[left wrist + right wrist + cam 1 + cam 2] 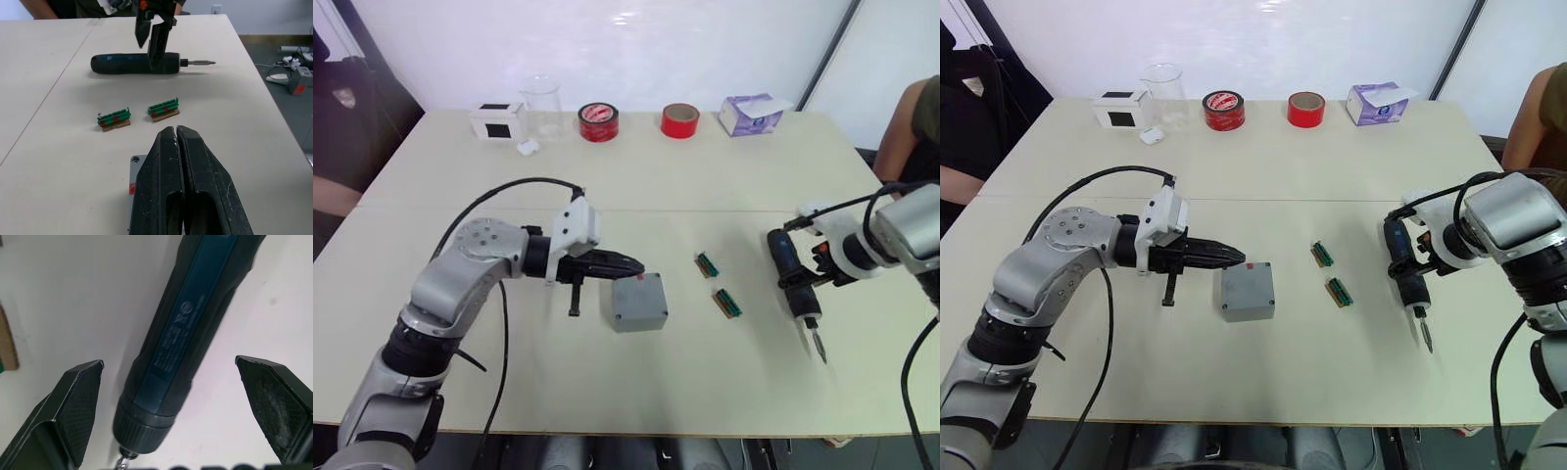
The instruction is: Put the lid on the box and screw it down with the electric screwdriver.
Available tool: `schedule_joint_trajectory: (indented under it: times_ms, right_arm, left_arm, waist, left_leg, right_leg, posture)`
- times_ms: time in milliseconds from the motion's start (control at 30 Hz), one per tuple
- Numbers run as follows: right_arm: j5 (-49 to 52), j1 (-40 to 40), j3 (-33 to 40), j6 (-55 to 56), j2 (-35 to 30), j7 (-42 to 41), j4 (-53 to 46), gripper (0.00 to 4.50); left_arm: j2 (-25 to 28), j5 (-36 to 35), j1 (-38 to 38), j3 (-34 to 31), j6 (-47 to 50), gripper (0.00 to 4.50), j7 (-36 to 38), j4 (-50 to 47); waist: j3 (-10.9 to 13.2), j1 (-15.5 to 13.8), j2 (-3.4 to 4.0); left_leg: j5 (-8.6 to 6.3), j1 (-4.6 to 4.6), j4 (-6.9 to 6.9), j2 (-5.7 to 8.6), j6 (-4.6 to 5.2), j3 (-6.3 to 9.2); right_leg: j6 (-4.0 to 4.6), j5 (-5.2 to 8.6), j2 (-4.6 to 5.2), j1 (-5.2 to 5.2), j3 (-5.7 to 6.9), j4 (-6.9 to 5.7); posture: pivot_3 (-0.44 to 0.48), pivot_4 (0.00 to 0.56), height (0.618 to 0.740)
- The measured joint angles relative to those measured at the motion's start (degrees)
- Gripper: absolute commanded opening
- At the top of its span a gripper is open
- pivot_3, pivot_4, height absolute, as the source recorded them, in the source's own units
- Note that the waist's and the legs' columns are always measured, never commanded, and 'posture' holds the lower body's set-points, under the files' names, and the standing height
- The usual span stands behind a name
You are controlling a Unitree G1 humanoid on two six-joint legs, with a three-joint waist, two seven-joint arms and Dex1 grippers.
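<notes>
The lid (pixel 1247 290) was seen seated on the box, mid-desk (pixel 1263 166), in the head views. The left wrist view showed the left pincer (pixel 176 131) pressed shut, its tip at the lid's edge. The right wrist view showed the right pincer (pixel 171 374) spread wide, one finger on each side of the screwdriver (pixel 797 277), without touching it. The screwdriver lay flat on the desk to the right of two green connector pieces (pixel 717 283), its long axis running near-to-far, bit toward the robot.
</notes>
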State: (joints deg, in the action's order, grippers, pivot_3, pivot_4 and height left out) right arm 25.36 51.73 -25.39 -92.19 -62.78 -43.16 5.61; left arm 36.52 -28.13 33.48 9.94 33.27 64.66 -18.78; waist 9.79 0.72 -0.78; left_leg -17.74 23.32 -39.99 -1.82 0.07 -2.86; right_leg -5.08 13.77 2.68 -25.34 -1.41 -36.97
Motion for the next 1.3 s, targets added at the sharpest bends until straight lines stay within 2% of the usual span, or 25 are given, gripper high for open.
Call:
schedule_joint_trajectory:
  times_ms: [300,433,600,633,900,1067,1200,1233,1300]
  right_arm:
    - [2.0,0.3,0.1,0.0,5.5,5.0,8.6,4.48]
    - [2.5,0.5,0.0,0.0,5.7,6.0,9.8,3.66]
    - [3.4,0.5,0.0,0.0,5.6,6.9,9.7,1.91]
    - [3.7,0.5,0.0,0.1,5.6,6.9,9.7,1.84]
    - [6.4,1.5,-0.1,0.0,5.6,7.5,8.8,1.84]
    - [8.1,4.3,3.4,0.2,5.6,5.8,0.0,1.84]
    - [9.6,2.2,15.3,8.1,8.4,5.1,-9.0,1.84]
    - [10.5,0.5,20.9,12.1,12.3,5.5,-12.3,1.84]
    - [12.3,-1.8,27.0,18.2,17.9,6.4,-18.2,1.84]
  left_arm:
    - [0.0,0.0,-1.5,0.0,-0.4,0.0,-0.7,0.0]
    - [0.5,0.0,-2.1,-0.1,-0.6,0.0,-1.1,-0.2]
    - [0.7,0.0,-2.3,-0.1,-1.1,0.0,-1.3,-0.5]
    - [0.7,0.0,-2.4,-0.1,-1.1,0.0,-1.3,-0.5]
    - [1.7,0.6,-3.6,-0.1,-1.7,0.0,-1.3,-0.5]
    - [1.9,1.8,-4.0,0.0,-2.8,0.0,-1.1,0.2]
    - [2.1,3.6,-4.7,0.6,-3.9,0.0,-1.0,1.3]
    - [2.0,4.2,-4.6,1.1,-4.2,0.0,-1.0,2.1]
    - [1.8,5.3,-4.7,2.3,-5.3,0.0,-0.8,2.9]
  waist:
    - [0.0,0.0,-0.02]
    - [0.0,0.0,-0.04]
    - [0.0,0.1,-0.04]
    - [0.0,0.2,-0.04]
    - [0.0,0.2,0.02]
    - [0.1,0.2,0.14]
    - [0.1,0.0,0.12]
    - [0.1,0.1,0.1]
    - [0.1,0.0,0.1]
  left_leg:
    - [0.0,0.0,0.0,0.0,0.0,0.0]
    - [0.0,-0.02,-0.03,0.01,0.0,0.0]
    - [0.0,-0.03,-0.02,-0.01,0.0,0.02]
    - [0.0,-0.04,-0.01,-0.01,0.0,0.03]
    - [0.0,-0.01,0.0,-0.02,0.0,0.01]
    - [0.0,0.04,0.01,-0.02,0.0,0.02]
    - [0.0,0.06,0.02,-0.02,0.0,0.05]
    - [0.0,0.05,0.03,-0.02,0.0,0.01]
    - [0.0,0.05,0.04,-0.02,0.0,0.06]
  right_leg:
    - [-0.01,0.0,-0.02,0.01,0.01,0.0]
    - [0.0,0.0,0.01,0.07,0.0,0.0]
    - [-0.01,0.0,-0.03,0.06,0.02,0.0]
    - [-0.01,0.0,-0.04,0.06,0.02,0.0]
    - [-0.01,-0.01,-0.03,-0.01,0.0,-0.03]
    - [-0.01,-0.01,-0.04,-0.09,0.0,-0.05]
    - [-0.02,-0.01,-0.03,-0.05,0.04,-0.01]
    - [-0.03,-0.02,-0.03,-0.07,0.0,-0.02]
    - [-0.03,-0.01,-0.05,-0.07,0.04,-0.06]
  posture:
    - [0.0,0.15,0.74]
    - [0.0,0.15,0.74]
    - [0.0,0.15,0.74]
    - [0.0,0.15,0.74]
    - [0.0,0.15,0.74]
    - [0.0,0.15,0.74]
    - [0.0,0.15,0.74]
    - [0.0,0.15,0.74]
    - [0.0,0.15,0.74]
